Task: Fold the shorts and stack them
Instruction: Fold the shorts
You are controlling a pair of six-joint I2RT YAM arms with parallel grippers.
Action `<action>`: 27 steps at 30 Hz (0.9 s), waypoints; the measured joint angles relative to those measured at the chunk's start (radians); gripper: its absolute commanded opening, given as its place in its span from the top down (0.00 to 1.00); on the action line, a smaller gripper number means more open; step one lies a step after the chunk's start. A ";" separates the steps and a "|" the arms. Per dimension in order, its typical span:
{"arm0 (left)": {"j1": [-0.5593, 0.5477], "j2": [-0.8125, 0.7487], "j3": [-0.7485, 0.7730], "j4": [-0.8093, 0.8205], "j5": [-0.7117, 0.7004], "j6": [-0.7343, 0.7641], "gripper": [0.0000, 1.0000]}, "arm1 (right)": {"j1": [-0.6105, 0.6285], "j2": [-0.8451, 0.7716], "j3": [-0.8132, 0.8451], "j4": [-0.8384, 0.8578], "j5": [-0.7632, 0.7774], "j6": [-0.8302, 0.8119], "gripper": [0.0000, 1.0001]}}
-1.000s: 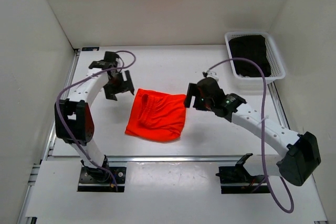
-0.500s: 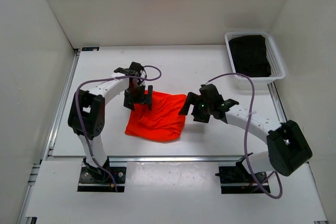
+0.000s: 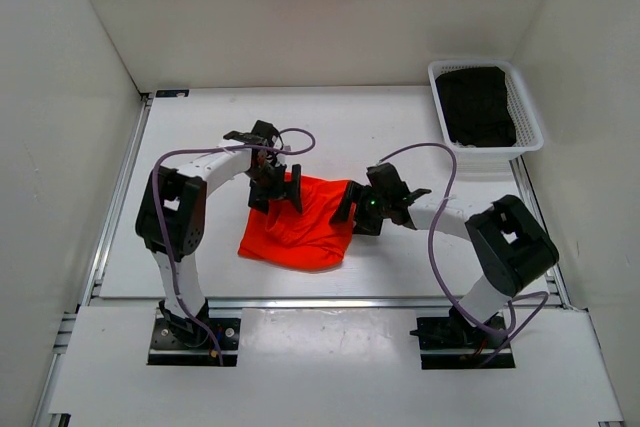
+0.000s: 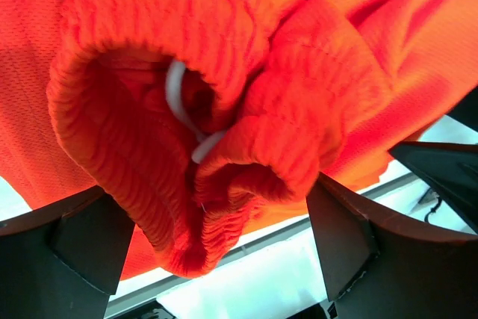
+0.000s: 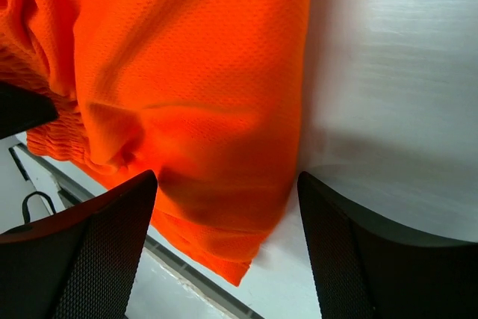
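Observation:
The orange-red shorts (image 3: 298,225) lie folded into a rough square at the middle of the white table. My left gripper (image 3: 276,190) is at their far left corner; in the left wrist view (image 4: 216,252) it is open, with the bunched elastic waistband (image 4: 246,162) and white drawstring (image 4: 178,98) between its fingers (image 4: 75,244). My right gripper (image 3: 350,207) is at the shorts' right edge; in the right wrist view (image 5: 228,252) it is open, straddling the fabric's corner (image 5: 216,184) on the table.
A white basket (image 3: 532,117) holding dark folded clothes (image 3: 478,102) stands at the back right corner. White walls enclose the table on three sides. A metal rail (image 3: 300,300) runs along the near edge.
My left gripper has swung right from beside the shorts onto their waistband corner. My right gripper has moved left and down onto the shorts' right edge. The shorts stay in place.

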 measured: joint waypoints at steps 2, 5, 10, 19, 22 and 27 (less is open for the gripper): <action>0.000 -0.006 0.000 0.002 0.010 -0.004 0.00 | 0.005 0.005 0.000 0.015 -0.006 0.000 0.19; 0.000 -0.025 0.000 0.007 0.016 -0.006 0.00 | 0.011 0.008 0.000 0.025 -0.009 0.001 0.19; -0.006 -0.019 0.002 0.019 0.015 -0.010 0.07 | 0.011 0.011 0.000 0.030 -0.010 0.002 0.22; -0.055 0.041 0.057 0.015 0.028 -0.025 0.90 | 0.011 0.029 0.002 -0.008 0.020 -0.006 0.98; -0.064 0.037 0.080 0.023 0.059 -0.036 0.90 | 0.011 0.014 0.023 -0.085 0.067 -0.027 1.00; -0.085 -0.024 0.083 0.007 0.078 -0.062 0.90 | 0.014 -0.094 0.064 -0.238 0.149 -0.104 1.00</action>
